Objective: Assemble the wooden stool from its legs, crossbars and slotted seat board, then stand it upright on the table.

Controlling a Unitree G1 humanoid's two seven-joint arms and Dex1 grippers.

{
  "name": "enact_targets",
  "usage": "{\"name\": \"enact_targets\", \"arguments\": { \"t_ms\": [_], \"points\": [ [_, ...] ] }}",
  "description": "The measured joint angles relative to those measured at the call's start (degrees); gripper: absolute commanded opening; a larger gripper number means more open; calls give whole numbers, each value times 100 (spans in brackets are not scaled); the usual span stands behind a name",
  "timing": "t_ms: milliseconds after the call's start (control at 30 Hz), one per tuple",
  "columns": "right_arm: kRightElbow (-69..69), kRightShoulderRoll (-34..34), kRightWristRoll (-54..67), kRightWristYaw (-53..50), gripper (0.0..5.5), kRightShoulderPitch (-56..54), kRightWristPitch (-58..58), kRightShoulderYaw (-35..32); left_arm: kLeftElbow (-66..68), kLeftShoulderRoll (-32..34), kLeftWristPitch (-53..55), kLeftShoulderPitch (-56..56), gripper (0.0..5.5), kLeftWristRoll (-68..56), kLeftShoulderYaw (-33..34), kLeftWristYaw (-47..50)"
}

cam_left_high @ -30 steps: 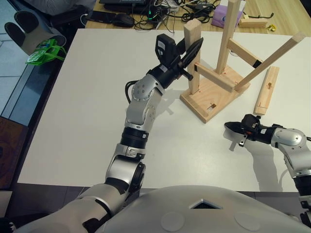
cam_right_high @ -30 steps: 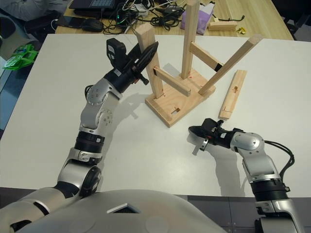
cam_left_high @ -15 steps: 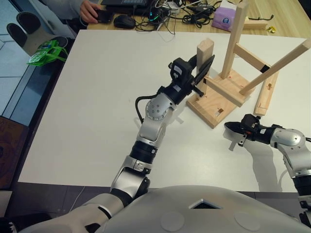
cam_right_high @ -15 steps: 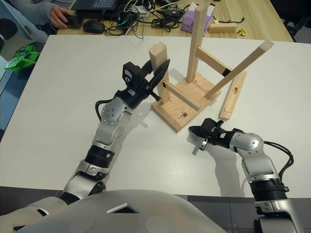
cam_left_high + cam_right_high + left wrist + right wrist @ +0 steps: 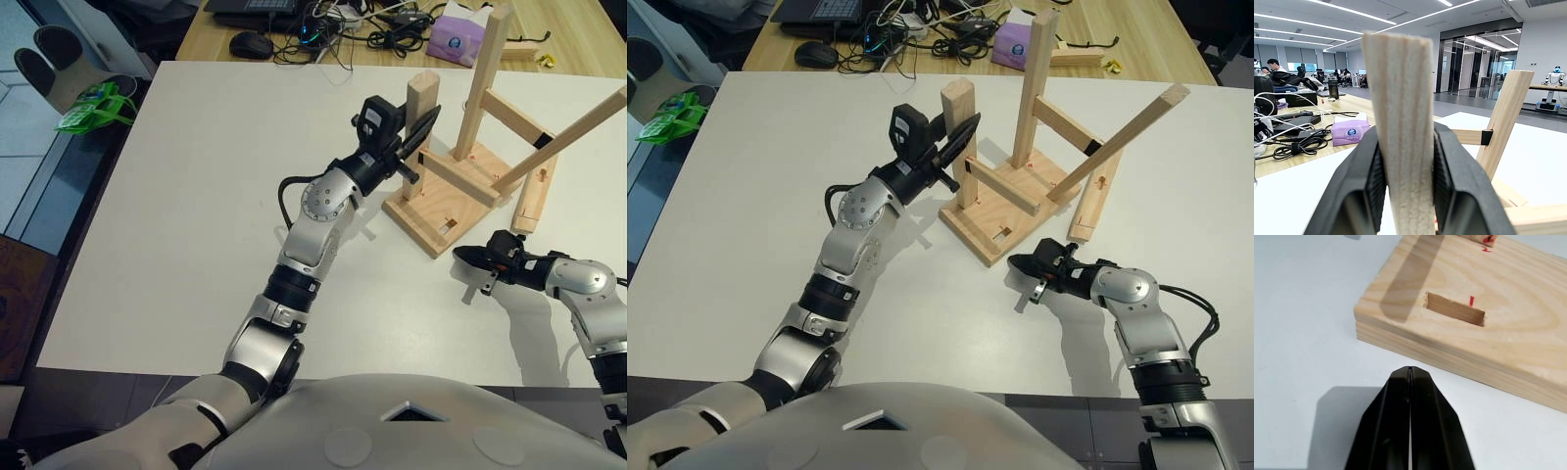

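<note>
- Left eye view: the seat board [image 5: 475,211] is lying flat on the white table [image 5: 196,196], right of centre, with legs sticking up from it. The left gripper [image 5: 423,135] is clamping the nearest leg [image 5: 422,90] partway up between its black fingers. A second leg [image 5: 487,69] is standing behind it, its top just inside the upper edge. A tilted leg [image 5: 578,125] is leaning out to the right edge. A crossbar [image 5: 458,176] is running low from the gripped leg; its far end is hard to make out. A loose leg [image 5: 534,196] is lying just beside the board, partly hidden behind the tilted one. The right gripper [image 5: 460,258] is sitting low at lower right, near the board's front corner.
- Right eye view: an open slot [image 5: 999,233] is showing near the board's front edge. An upper crossbar [image 5: 1063,122] is carrying a dark band where it is meeting the tilted leg. A purple tissue pack [image 5: 1009,44] is sitting among cables [image 5: 921,34] at the top, its print too small to read.
- Left wrist view: the pads [image 5: 1376,181] are pressing on both sides of the pale leg, which is running up the middle of the frame.
- Right wrist view: the right gripper's fingers [image 5: 1425,431] are pressing together with nothing between them, their tips just short of the board's edge. Short red marks [image 5: 1471,300] are sitting beside the slot, but they are not reading as words.
</note>
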Motion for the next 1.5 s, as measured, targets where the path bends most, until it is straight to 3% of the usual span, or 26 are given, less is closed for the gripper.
{"name": "enact_targets", "arguments": {
  "t_ms": [233, 267, 467, 633, 800, 900, 967, 1100, 1200, 1367, 1500],
  "points": [
    [85, 5, -10, -24, 0, -28, -110, 9, -40, -158, -92, 181, 103, -224, 379, 46],
    [91, 6, -10, -25, 0, -28, -123, 13, -25, -180, -106, 182, 139, -224, 401, 46],
    [116, 24, -6, -35, 0, -51, -228, 10, -43, -179, -68, 416, 232, -170, 649, 210],
    [130, 117, -6, -102, 0, -16, -259, 3, -1068, -206, 227, 358, 315, -384, 666, 252],
    [142, 104, -13, -111, 0, 23, -360, -21, -2947, -25, 1183, 777, 315, -777, 484, 299],
    [234, -209, -4, -26, 49, 94, -331, -345, -4127, 280, 1904, 893, 321, -917, 969, 770],
    [467, -321, -39, -222, 85, 120, -356, -592, -4493, 476, 2137, 816, 321, -1060, 1636, 1127],
    [808, -224, -516, -927, 148, -186, -485, -625, -4419, 626, 1992, 747, 321, -1117, 2710, 1700],
    [1061, 38, -932, -1642, 196, -471, -525, -597, -3595, 639, 1357, 991, 321, -779, 3594, 2293],
    [973, 266, -798, -1920, 276, -418, -559, -820, -2963, 427, 641, 1506, 321, -431, 3444, 2349],
    [767, 724, -748, -2776, 353, -107, -537, -1221, -2600, 386, 302, 1740, 321, -331, 3378, 2316]
  ]
}}
